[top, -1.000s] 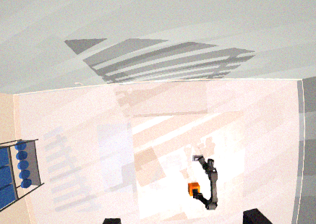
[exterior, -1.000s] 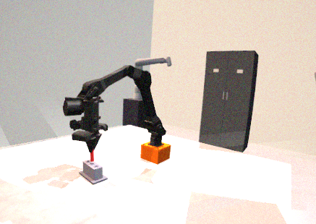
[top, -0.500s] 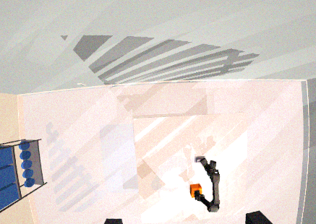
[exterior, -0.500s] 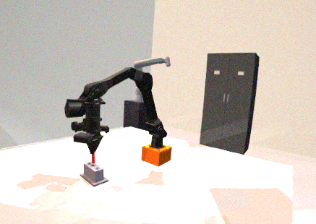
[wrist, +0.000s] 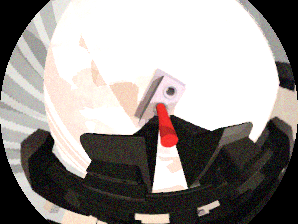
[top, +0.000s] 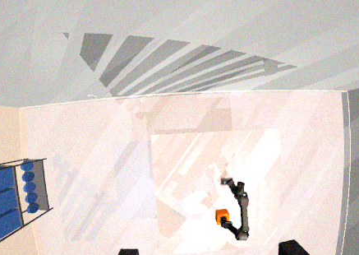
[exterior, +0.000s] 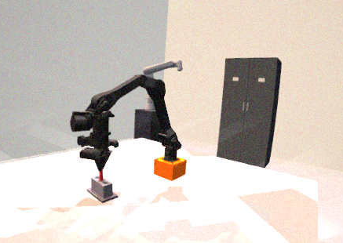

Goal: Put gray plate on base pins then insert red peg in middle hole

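Note:
My gripper (exterior: 101, 168) (wrist: 164, 119) points straight down and is shut on the red peg (exterior: 100, 175) (wrist: 168, 136). The peg is upright, and its lower end meets the top of the gray block (exterior: 101, 189) (wrist: 160, 94) at or in a hole; how deep it sits is hidden. The block stands on a thin, wider foot (exterior: 111, 197). Its top looks flat and level, but the seam between plate and base cannot be made out. One round hole with a gray pin (wrist: 171, 91) shows beyond the peg in the wrist view. The rest of the top is hidden by the peg and fingers.
The arm's orange mount (top: 222, 215) (exterior: 169, 168) stands behind and right of the block in the exterior view. A dark cabinet (exterior: 249, 111) and a light gray arm (exterior: 162, 67) are in the background. A rack with blue bins (top: 0, 199) stands far left in the top view.

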### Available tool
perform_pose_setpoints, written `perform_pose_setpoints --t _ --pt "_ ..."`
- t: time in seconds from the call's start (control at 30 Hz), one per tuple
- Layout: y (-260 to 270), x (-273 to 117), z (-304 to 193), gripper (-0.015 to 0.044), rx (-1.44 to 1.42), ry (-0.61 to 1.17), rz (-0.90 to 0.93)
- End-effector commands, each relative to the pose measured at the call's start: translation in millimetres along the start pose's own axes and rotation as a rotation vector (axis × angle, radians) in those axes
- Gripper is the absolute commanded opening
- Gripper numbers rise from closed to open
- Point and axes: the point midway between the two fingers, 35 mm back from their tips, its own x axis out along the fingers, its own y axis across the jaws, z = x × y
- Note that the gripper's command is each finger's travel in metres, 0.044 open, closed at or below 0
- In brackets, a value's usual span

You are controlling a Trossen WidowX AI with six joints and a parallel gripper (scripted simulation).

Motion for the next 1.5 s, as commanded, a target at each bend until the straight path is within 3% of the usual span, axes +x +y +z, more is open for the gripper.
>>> perform_pose_setpoints --t 0.0,1.2,1.37,1.47 --pt "0.0 1.3 -0.3 0.0000 -0.005 0.001 0.001" --pt "-1.5 2.9 -1.4 0.0000 -0.001 0.000 0.000" --pt "-1.5 2.9 -1.4 0.0131 -0.001 0.000 0.000" --pt "-1.5 2.9 -1.4 0.0150 -0.001 0.000 0.000"
